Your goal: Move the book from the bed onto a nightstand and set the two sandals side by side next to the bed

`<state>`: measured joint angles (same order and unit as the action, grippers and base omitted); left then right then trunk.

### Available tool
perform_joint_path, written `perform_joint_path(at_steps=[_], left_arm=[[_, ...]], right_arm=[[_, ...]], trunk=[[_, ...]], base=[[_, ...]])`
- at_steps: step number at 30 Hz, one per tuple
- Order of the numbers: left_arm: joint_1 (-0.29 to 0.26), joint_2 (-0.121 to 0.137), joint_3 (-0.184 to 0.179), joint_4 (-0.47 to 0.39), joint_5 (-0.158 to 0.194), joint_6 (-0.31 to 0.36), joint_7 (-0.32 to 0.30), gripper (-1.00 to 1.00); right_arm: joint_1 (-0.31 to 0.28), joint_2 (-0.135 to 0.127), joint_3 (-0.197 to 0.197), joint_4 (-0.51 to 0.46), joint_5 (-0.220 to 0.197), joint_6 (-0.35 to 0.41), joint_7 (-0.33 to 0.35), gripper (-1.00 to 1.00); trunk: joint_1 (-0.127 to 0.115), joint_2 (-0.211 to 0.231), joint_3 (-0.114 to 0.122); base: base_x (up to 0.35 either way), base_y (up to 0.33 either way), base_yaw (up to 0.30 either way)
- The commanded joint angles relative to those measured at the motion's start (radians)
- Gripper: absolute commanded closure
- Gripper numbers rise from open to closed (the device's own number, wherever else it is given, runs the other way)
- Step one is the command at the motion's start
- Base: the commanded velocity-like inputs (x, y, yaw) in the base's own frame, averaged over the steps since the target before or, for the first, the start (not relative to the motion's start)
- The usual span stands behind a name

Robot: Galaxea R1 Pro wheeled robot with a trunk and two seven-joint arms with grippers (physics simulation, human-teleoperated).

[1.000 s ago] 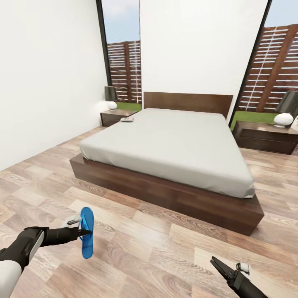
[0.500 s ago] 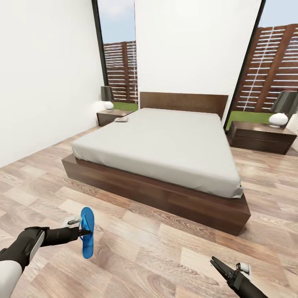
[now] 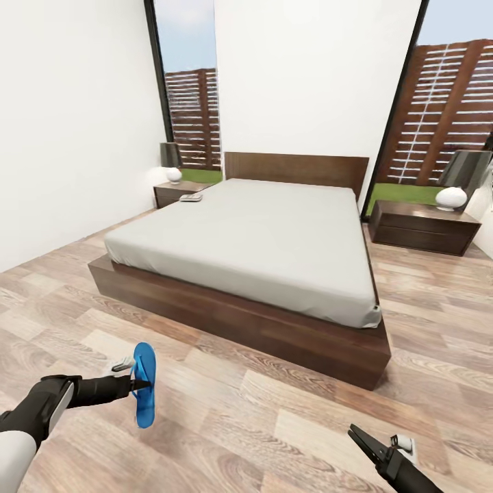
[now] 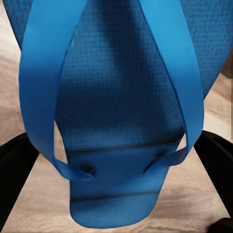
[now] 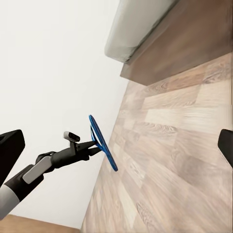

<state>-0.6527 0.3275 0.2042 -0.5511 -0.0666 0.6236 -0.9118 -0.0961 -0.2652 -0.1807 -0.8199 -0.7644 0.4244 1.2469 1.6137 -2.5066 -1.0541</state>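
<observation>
My left gripper (image 3: pixel 139 384) is shut on a bright blue sandal (image 3: pixel 144 387), which hangs edge-up above the wood floor at the lower left. In the left wrist view the sandal (image 4: pixel 121 97) and its straps lie between the dark fingers (image 4: pixel 14 167). The bed (image 3: pixel 274 233), with a grey cover and dark frame, stands ahead. A small thin book (image 3: pixel 191 198) lies on its far left corner, beside the left nightstand (image 3: pixel 177 192). The other nightstand (image 3: pixel 419 229) is to the right of the bed. My right gripper (image 3: pixel 364 440) is open and low at the right. Its camera sees the sandal (image 5: pixel 103 144) and the bed's corner (image 5: pixel 145 34).
Each nightstand carries a lamp with a white base, one on the left (image 3: pixel 173 172) and one on the right (image 3: pixel 452 197). White walls and tall windows stand behind the bed. Wood-plank floor (image 3: pixel 260 418) stretches between me and the bed's foot.
The whole picture has shifted, with the bed sliding left in view, so the camera has moved. Both arms hold the same pose and the sandal stays in my left gripper.
</observation>
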Motion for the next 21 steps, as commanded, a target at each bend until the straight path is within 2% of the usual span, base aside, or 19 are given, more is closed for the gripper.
perform_joint_path(at_steps=[1,11,21], left_arm=[[-0.001,-0.001,0.006,-0.001,-0.006,0.008,-0.007,1.0],[-0.001,-0.002,0.006,-0.001,-0.006,0.008,-0.007,1.0],[-0.001,-0.002,0.006,-0.001,-0.006,0.008,-0.007,1.0]], right_arm=[[-0.001,0.0,0.0,0.001,-0.006,0.01,0.002,-1.0],[-0.001,-0.001,0.0,0.001,-0.003,0.01,0.003,-1.0],[-0.001,-0.001,0.001,0.001,-0.004,0.009,0.003,-1.0]], trunk=[[0.0,0.0,-0.001],[0.0,0.0,-0.001],[0.0,0.0,-0.001]], base=[[0.0,-0.274,0.0],[0.0,-0.272,-0.01],[0.0,-0.261,-0.209]])
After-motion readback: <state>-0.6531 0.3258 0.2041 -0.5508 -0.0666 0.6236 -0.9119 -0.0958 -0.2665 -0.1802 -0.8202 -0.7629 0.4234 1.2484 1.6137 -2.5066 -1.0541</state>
